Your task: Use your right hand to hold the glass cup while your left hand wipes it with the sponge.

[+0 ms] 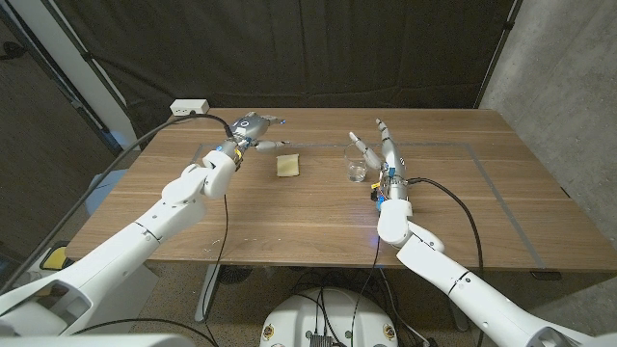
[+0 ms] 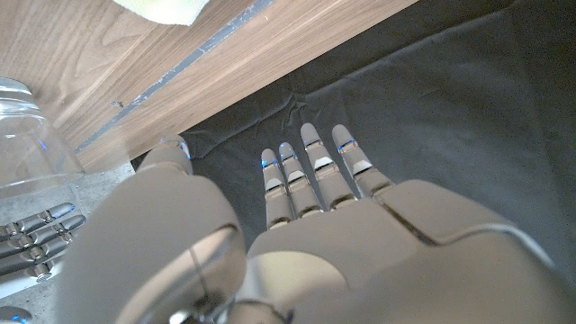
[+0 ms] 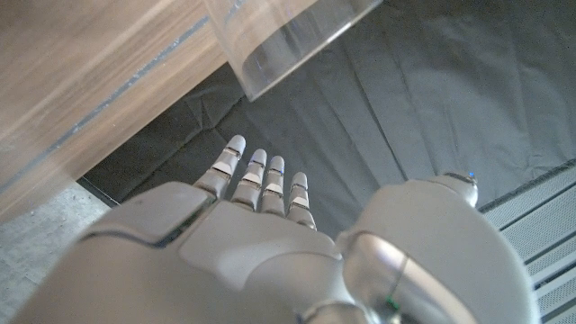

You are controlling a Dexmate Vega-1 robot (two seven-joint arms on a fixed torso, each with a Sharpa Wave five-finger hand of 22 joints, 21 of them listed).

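I see the wooden tabletop (image 1: 289, 207) carrying everything, with the glass cup (image 1: 357, 163) standing upright toward its far middle. My right hand (image 1: 379, 145) stands just beside the cup on its right, fingers spread and extended, holding nothing. My left hand (image 1: 253, 127) hovers well to the left of the cup, fingers straight and apart, also empty. The yellow sponge (image 1: 287, 166) lies flat left of the cup, between it and my left hand, untouched.
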